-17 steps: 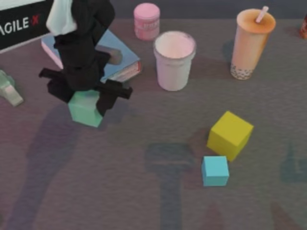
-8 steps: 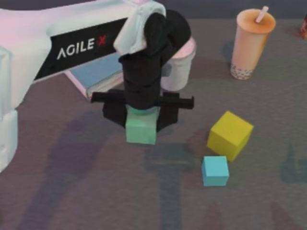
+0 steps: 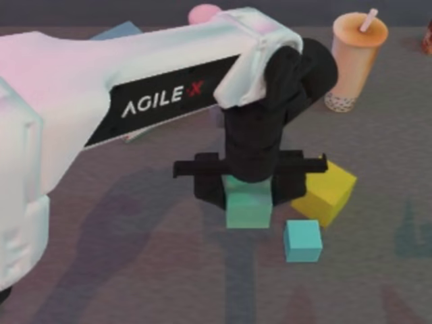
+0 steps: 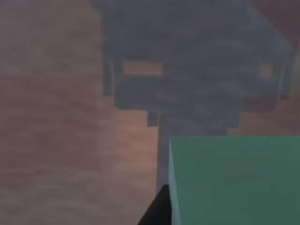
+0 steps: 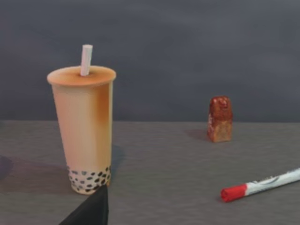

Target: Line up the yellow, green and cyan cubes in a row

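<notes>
**Left arm holding green cube beside yellow and cyan**

Left arm is reaching in from the top view's left edge across the desk (image 3: 135, 270), ending near centre. Left gripper (image 3: 248, 192) is pointing down, its fingers closed onto the green cube (image 3: 248, 208): one dark finger (image 3: 210, 192) is pressing the cube's left face, the other is on its right face, cube sitting between them with its lower part sticking out below the fingertips. Left wrist view is showing the same cube (image 4: 234, 180) filling the near corner, a dark fingertip (image 4: 157, 211) against its edge, and the gripper's shadow lying on the desk beyond. Can't tell whether the cube is touching the desk or hanging just above it.

Yellow cube (image 3: 331, 196) is sitting just right of the green one, partly hidden by the right-hand finger. Cyan cube (image 3: 302, 240) is lying on the desk just in front of the yellow one, right of and nearer than the green, apart from it.

Bubble tea cup (image 3: 354, 61) is standing at the back right. Right wrist view is showing that cup (image 5: 84, 129), a small brown figurine (image 5: 220, 118) and a red-capped marker (image 5: 262, 185). Right gripper fingers: can't tell.
</notes>
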